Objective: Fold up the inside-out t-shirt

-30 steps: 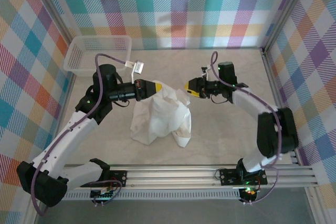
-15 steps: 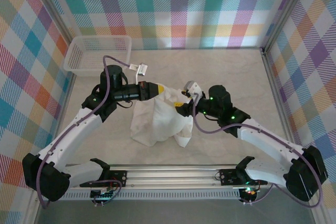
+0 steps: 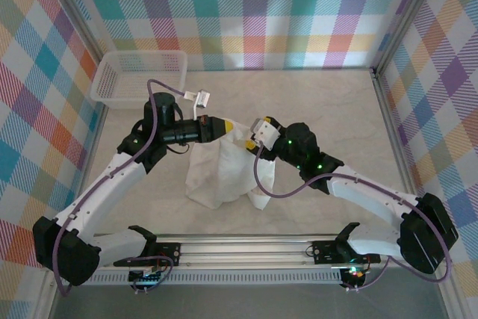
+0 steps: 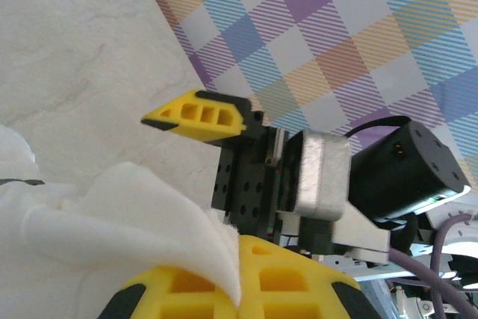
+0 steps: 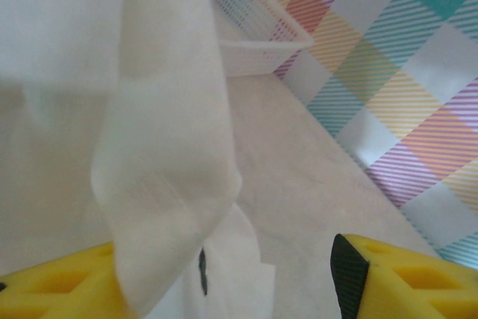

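The inside-out t-shirt (image 3: 224, 173) is being hung below the left gripper (image 3: 224, 126) as a plain white bundle of thin, slightly shiny cloth. Its lower folds are being gathered in a crumpled heap on the desk (image 3: 328, 102), beneath both grippers and on their near side. A bunched upper edge is being pinched tight between the closed jaws of the left gripper. The right gripper (image 3: 255, 140) is being held just beside the left one and facing it, with its jaws standing wide apart and nothing clamped. In the right wrist view a soft, smooth fold is being draped between these jaws, against one finger (image 5: 60, 285), and a small dark mark is being shown low on the cloth. Beyond the left gripper and well apart from it, a white mesh basket (image 3: 138, 72) is being kept on the desk.
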